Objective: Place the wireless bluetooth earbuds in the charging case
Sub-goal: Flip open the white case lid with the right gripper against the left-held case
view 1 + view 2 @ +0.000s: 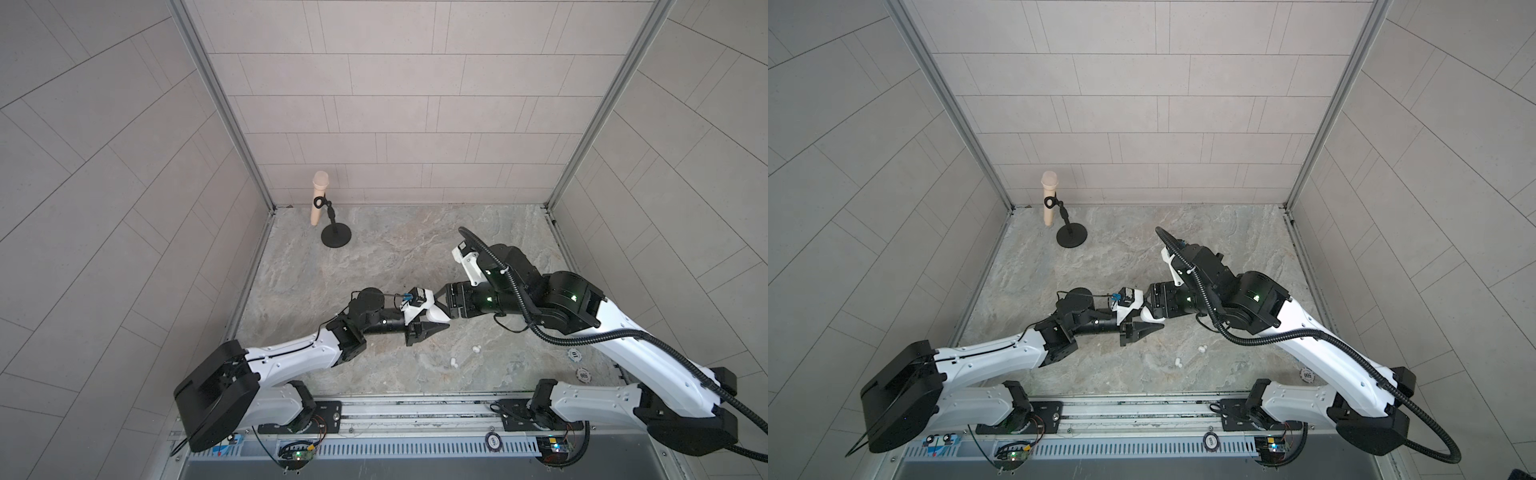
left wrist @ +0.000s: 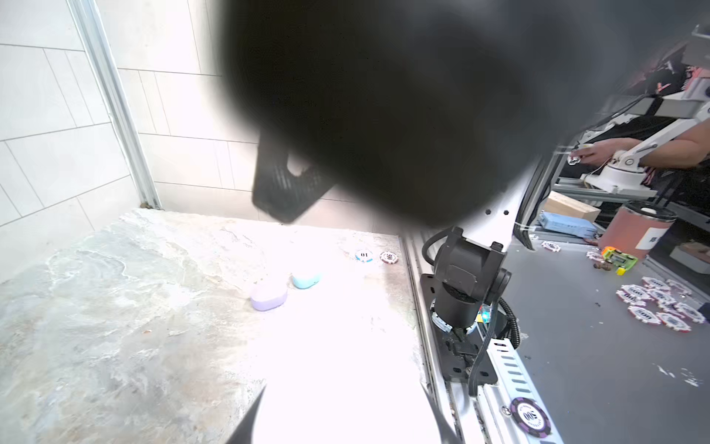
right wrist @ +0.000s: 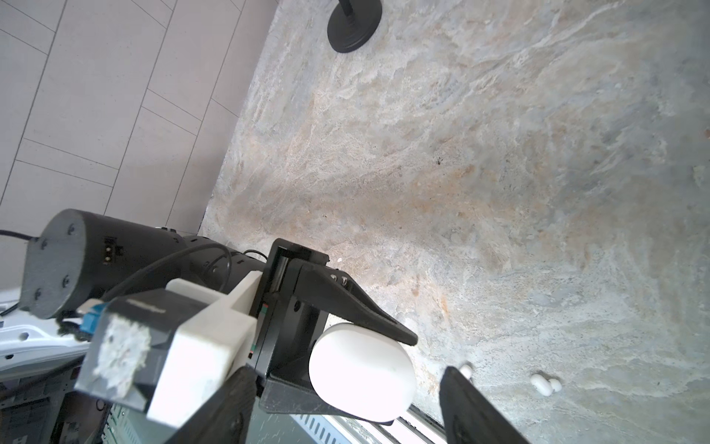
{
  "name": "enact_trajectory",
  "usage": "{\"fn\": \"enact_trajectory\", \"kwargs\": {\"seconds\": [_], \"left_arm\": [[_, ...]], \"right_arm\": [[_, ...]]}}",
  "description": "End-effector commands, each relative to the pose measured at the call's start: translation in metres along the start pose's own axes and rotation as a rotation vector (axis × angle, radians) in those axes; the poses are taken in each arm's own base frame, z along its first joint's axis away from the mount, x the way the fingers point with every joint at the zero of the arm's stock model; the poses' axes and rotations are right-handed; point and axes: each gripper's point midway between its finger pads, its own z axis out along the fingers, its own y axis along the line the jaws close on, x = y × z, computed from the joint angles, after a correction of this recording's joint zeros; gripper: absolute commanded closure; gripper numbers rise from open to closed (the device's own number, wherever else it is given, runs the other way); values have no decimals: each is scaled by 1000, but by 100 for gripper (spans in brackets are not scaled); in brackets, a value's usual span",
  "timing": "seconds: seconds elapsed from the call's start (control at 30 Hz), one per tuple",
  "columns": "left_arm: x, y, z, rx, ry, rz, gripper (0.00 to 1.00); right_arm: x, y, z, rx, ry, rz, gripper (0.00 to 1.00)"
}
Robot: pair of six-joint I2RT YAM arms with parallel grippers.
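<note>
White earbuds (image 1: 454,363) lie loose on tabletop (image 1: 374,257), near front edge, close together. Beyond, left claw (image 1: 441,322) pinches white charging case (image 3: 361,376), lid seemingly closed; right claw (image 3: 345,371) spread, close by it. Step: likely lid opening. Next: pry lid, case held steady, then fetch bud.

Pale grey tiled walls (image 1: 415,104) close in the left, far and right sides, joined at the far corners by aluminium posts (image 1: 224,108). The floor (image 1: 395,257) is mottled grey-beige stone. A beige microphone (image 1: 319,195) on a black stand (image 1: 336,237) occupies the far left corner. A metal rail (image 1: 415,409) runs along the near edge. The light is even and soft.
</note>
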Motion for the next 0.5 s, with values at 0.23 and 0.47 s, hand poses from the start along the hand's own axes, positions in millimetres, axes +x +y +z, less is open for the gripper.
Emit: {"fn": "enact_trajectory", "kwargs": {"seconds": [0.23,0.47], "left_arm": [[-27,-19,-11,85,-76,-77,84],[-35,-28,-15,124,-68,-88,84]], "right_arm": [[28,-13,-15,-13,-7,-432,21],[30,1,-9,-16,-50,-608,22]]}}
